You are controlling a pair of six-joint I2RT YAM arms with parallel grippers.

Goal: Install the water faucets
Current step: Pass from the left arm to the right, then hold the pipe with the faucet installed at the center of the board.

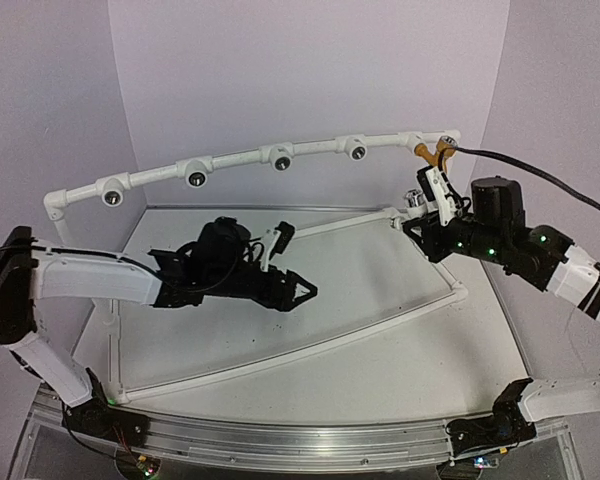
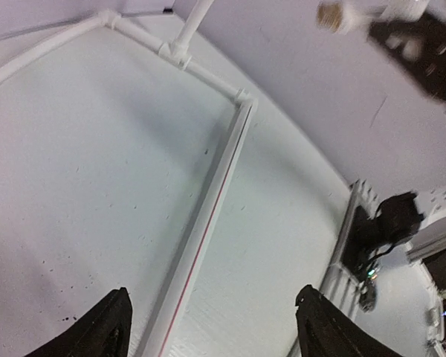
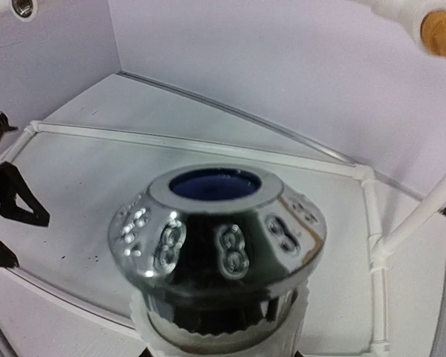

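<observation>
White faucet (image 3: 223, 245): chrome cap, blue centre, long axis running mostly up the wrist picture. Your right gripper (image 1: 430, 205) pinches it, upper right of the overhead view. The yellow-orange faucet (image 1: 432, 153) sits on the pipe frame (image 1: 230, 160) just above (touching it). Your left gripper (image 1: 305, 292) is spread, centre frame.

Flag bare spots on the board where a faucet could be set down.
Free: the middle of the board, between the open left gripper and the right rail corner; also the near strip in front of the diagonal rail. Crowded: the back right, where the right gripper holds the white faucet beside the yellow-orange faucet.
</observation>
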